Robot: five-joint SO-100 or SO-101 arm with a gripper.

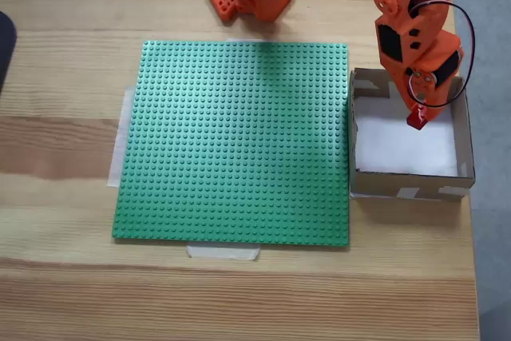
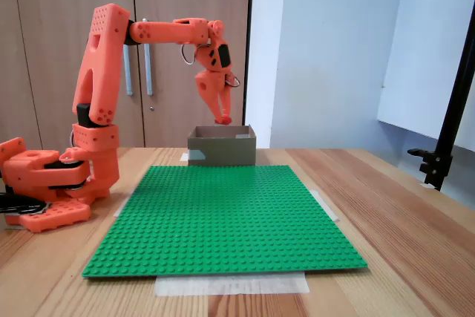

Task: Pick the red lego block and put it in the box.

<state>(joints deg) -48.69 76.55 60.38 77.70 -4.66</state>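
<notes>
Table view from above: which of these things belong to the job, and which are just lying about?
Job:
- red lego block, held in the claw
- box, directly under the claw

Lying about:
- green baseplate, taped to the table
- tape strips
- black stand, at the table edge

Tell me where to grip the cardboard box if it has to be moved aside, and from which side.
Pinch the box's thin upright wall from above, one finger inside, one outside. The open top and low walls allow that; the wall away from the green baseplate looks freest.
</notes>
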